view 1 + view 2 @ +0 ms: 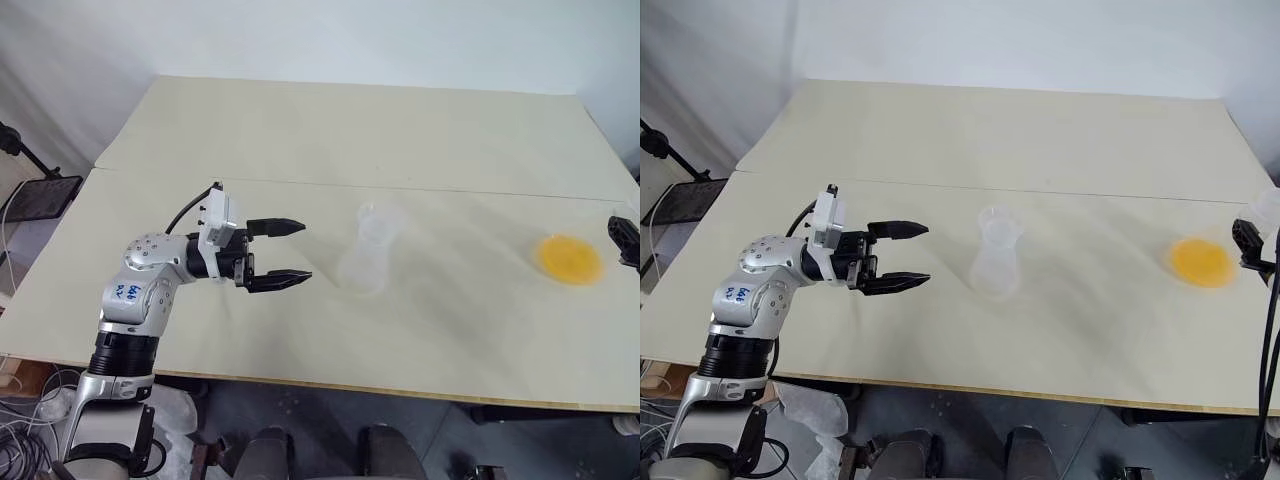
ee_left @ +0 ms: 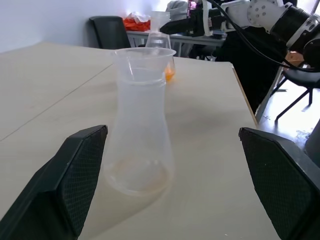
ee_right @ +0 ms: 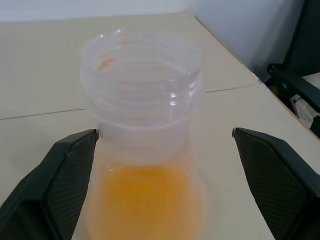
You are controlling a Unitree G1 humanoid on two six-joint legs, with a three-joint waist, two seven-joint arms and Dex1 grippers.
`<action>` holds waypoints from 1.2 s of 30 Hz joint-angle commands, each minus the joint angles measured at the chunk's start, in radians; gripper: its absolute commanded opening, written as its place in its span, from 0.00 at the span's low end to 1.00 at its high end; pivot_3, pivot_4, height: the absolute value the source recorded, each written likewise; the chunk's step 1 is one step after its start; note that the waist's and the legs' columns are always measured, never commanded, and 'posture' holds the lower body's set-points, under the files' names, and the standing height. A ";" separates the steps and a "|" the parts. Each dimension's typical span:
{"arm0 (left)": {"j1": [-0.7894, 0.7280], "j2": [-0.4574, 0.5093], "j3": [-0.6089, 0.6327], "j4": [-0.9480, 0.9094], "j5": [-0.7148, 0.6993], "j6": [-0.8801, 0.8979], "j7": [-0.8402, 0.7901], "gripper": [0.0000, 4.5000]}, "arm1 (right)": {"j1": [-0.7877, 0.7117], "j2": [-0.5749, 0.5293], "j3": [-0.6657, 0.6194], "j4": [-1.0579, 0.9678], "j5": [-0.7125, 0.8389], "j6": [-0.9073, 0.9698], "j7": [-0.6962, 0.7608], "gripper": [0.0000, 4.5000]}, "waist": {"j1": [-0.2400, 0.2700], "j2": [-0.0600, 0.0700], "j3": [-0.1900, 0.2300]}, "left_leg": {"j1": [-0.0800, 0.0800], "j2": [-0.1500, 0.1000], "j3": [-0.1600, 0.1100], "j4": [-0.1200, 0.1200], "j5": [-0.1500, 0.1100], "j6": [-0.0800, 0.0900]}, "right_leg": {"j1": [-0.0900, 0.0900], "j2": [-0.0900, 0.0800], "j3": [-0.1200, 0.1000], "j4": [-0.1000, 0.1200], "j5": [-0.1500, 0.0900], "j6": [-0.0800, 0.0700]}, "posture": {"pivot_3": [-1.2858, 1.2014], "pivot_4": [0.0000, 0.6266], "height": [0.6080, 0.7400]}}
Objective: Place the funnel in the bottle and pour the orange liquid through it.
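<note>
Left gripper (image 1: 285,252) spread, beside bottle (image 1: 368,255), funnel (image 2: 143,55) on top

Right hand (image 1: 628,243) cut by the frame edge; funnel (image 2: 144,64) barely distinguishable atop the bottle (image 2: 140,135).

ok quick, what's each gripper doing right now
Left gripper: open, holding nothing, jaws aimed at the bottle.
Right gripper: open, holding nothing, fingers either side of the container of orange liquid.
</note>
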 commanded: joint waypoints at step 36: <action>-0.010 -0.010 0.000 -0.007 0.003 -0.036 0.034 1.00 | -0.140 -0.027 0.312 -0.389 -0.146 -0.141 0.179 0.55 | -0.014 0.006 0.004 | -0.001 0.001 -0.001 0.000 0.000 -0.001 | -0.001 0.001 -0.001 -0.001 0.000 0.000 | 0.52 0.24 1.00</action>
